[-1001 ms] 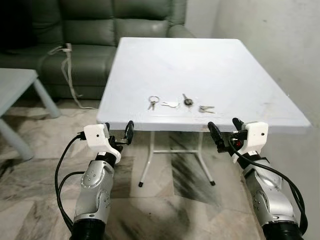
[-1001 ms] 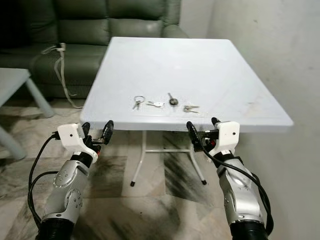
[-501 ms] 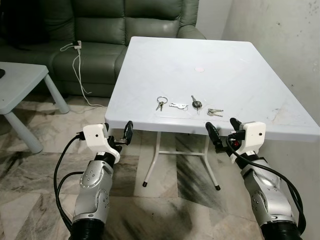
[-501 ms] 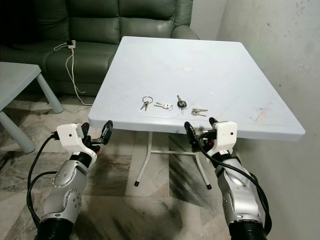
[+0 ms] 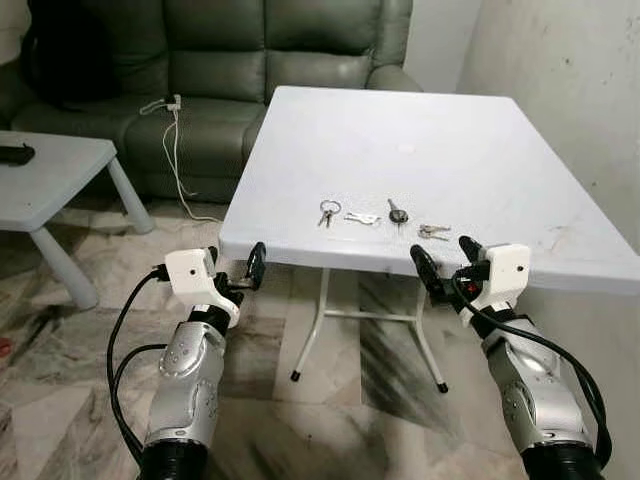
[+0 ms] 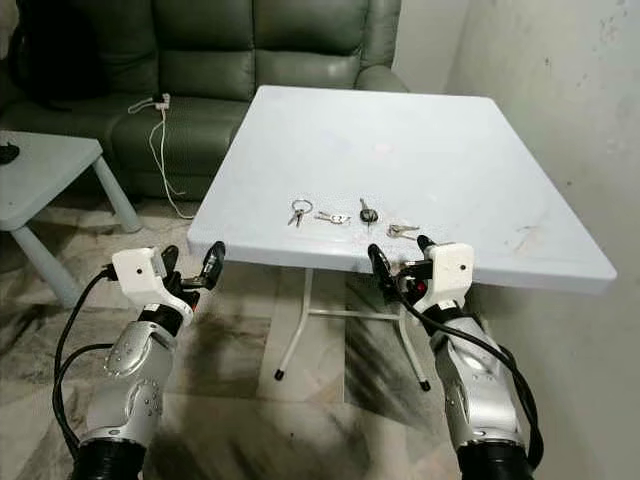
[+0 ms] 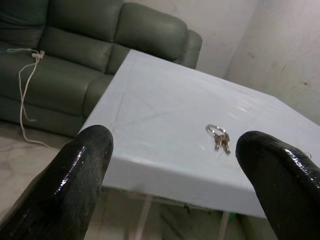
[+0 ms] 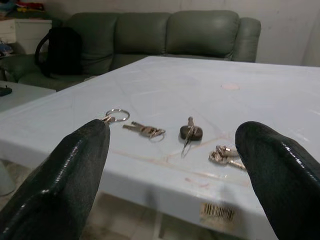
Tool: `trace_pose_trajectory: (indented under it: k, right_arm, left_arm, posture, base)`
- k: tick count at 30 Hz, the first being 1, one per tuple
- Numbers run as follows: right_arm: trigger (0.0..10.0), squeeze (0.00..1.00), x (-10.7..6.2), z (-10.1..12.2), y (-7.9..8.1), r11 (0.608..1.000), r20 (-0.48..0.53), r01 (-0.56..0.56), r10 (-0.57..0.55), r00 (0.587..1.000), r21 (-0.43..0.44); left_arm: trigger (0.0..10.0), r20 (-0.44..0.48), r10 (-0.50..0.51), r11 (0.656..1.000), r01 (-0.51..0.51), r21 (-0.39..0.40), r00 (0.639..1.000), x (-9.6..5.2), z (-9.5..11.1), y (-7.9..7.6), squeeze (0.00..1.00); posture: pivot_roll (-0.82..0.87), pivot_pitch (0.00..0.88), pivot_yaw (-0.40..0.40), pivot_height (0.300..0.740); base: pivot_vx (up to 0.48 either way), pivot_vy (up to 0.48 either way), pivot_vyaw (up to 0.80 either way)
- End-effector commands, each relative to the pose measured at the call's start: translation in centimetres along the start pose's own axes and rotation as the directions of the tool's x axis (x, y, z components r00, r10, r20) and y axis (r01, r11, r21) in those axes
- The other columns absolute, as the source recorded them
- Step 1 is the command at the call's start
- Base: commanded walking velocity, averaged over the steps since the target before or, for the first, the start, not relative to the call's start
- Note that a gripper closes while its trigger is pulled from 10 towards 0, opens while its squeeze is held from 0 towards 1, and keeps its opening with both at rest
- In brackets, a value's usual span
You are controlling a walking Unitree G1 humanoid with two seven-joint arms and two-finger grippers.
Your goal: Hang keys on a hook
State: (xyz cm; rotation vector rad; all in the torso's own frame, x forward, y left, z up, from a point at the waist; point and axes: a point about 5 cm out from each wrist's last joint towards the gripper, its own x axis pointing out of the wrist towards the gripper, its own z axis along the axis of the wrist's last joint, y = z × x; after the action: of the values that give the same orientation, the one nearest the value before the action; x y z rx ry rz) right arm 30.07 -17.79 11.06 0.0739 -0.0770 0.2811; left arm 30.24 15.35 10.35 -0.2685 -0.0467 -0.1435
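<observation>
Several keys lie in a row near the front edge of a white table (image 5: 450, 150): a key ring with keys (image 5: 328, 212), a silver key (image 5: 362, 218), a black-headed key (image 5: 397, 212) and a small bunch (image 5: 432, 231). My left gripper (image 5: 236, 262) is open, held in front of the table's front-left corner. My right gripper (image 5: 445, 258) is open just short of the front edge, near the small bunch. The right wrist view looks across the tabletop at the key ring (image 8: 116, 116), the black-headed key (image 8: 190, 132) and the small bunch (image 8: 225, 155). The left wrist view has the key ring (image 7: 219, 137).
A green sofa (image 5: 250, 50) stands behind the table, with a white cable (image 5: 170, 110) and a black bag (image 5: 65, 60) on it. A low white side table (image 5: 50, 170) is at the left. A wall (image 5: 570, 80) runs along the right. The floor is marble tile.
The whole picture has shifted as the camera moved: more of the sofa and side table shows, and the table sits a little farther right. Both grippers stay open in the same pose.
</observation>
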Motion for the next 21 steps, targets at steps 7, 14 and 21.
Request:
trace_pose_trajectory:
  k: [7,14,21]
  right_arm:
    - [10.0,0.0,0.08,0.47,-0.1,1.0,0.016,0.001,-0.001,1.0,-0.008]
    - [10.0,0.0,0.04,0.49,-0.21,1.0,0.015,0.001,-0.001,1.0,-0.011]
    - [10.0,0.0,0.0,0.5,-0.22,1.0,0.015,0.001,-0.001,1.0,-0.011]
  left_arm:
    - [10.0,0.017,-0.013,1.0,0.013,0.005,1.0,0.13,0.49,-0.19,0.0]
    - [10.0,0.018,-0.011,1.0,0.011,0.004,1.0,0.16,0.5,-0.23,0.0]
    - [10.0,0.017,-0.011,1.0,0.011,0.004,1.0,0.16,0.46,-0.23,0.0]
  posture:
    - [-0.03,0.0,-0.048,0.74]
    - [-0.03,0.0,-0.05,0.74]
    - [-0.03,0.0,-0.052,0.74]
  base:
    - [0.309,0.0,0.0]
    - [0.307,0.0,0.0]
    - [0.307,0.0,0.0]
